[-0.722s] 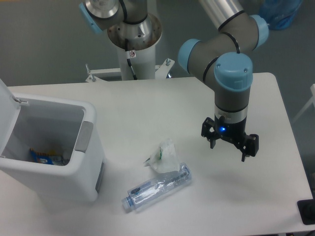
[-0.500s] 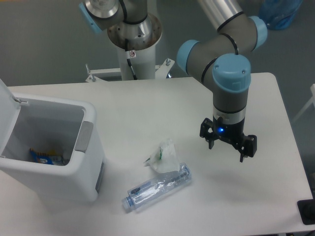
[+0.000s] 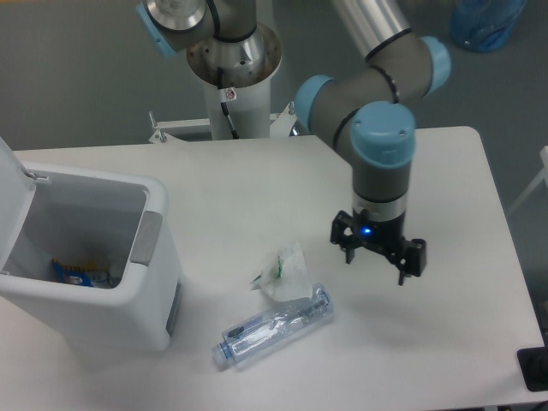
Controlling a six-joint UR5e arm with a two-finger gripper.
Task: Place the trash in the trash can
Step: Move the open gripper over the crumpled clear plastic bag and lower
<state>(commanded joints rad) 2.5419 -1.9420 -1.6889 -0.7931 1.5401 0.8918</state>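
camera view first, from above and in front: we lose the top of the arm [image 3: 377, 60] past the upper edge, and the trash can [image 3: 86, 282] runs off the left side, so we see only a slice of its raised lid [image 3: 13, 205]. deep in the bin lies something blue and orange [image 3: 77, 272] that we cannot name. a dark object [image 3: 535, 370] at the lower right corner is cropped too, and a blue thing [image 3: 479, 21] at the top right is cut off by the frame.

we find the trash out on the white table [image 3: 248, 188], just right of the can and apart from it. the bottle [image 3: 274, 327] is clear with a bluish label, lying on its side, neck end toward the lower left. the cup [image 3: 285, 271] is whitish and see-through with green marks, crumpled, resting against the bottle's upper side. both are hard to read in detail because the plastic lets the table show through.

the trash can is white and boxy with a grey side panel [image 3: 146, 237], its mouth open.

the gripper [image 3: 378, 259] hangs above the table to the right of the cup, pointing down, a blue light lit on its body. its jaws are spread apart with nothing between them, and it touches neither piece.

we count one arm, one gripper, one can, one bottle and one cup.
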